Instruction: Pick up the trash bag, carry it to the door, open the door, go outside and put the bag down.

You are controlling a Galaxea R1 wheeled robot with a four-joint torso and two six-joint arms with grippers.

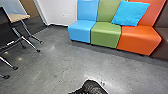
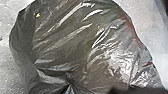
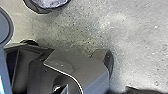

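The left claw, its grip impossible to tell, seems nearer the black trash bag, which looms close before it and pokes up at the head view's bottom middle. The right claw, equally unreadable, seems farther from the bag.

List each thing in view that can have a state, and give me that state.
Trash bag: bulging, wrinkled; cannot tell if tied.
Cushion: upright, tilted, leaning on the seat backs.
Blue seat, green seat, orange seat: upright, side by side.
Light-topped table: upright on casters.
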